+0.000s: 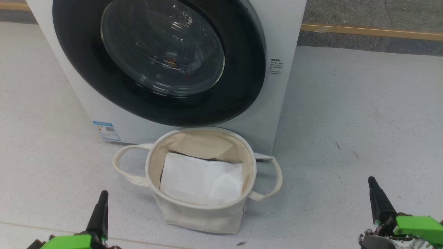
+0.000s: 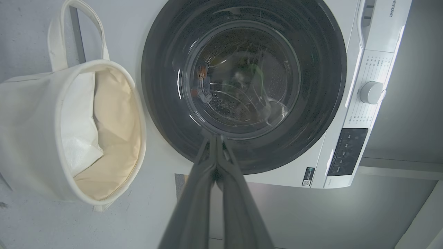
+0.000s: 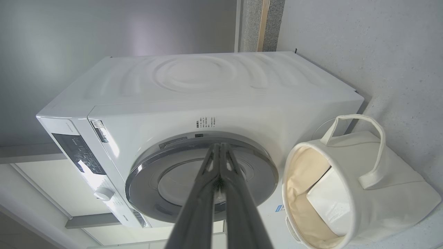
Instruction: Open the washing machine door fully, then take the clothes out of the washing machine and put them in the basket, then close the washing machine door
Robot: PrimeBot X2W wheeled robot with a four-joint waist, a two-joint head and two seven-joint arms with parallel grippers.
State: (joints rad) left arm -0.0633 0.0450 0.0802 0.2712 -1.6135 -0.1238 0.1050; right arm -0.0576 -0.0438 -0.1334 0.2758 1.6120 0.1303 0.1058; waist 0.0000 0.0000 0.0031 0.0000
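1. Left gripper point(image 1: 102, 197): long dark fingers clenched together, holding nothing, low at my left.
2. Right gripper point(image 1: 373, 184): likewise clenched and holding nothing, low at my right.
3. Large round door with glossy black rim and clear glass bowl point(image 1: 162, 48): slightly ajar on the white front-loading washing machine point(image 1: 282, 34).
4. Clothes point(image 1: 176, 64): pale fabric with orange-brown specks, dim through the glass, inside the drum.
5. Round cream canvas basket with two loop handles point(image 1: 200, 212): upright on the grey floor point(image 1: 346, 114), just before the machine under the door, well apart from both grippers. A white sheet of paper point(image 1: 202, 180) lies inside.

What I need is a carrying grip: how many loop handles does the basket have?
2. The left handle loops out from the basket toward the robot's left; the right handle loops out opposite. None seems hidden.
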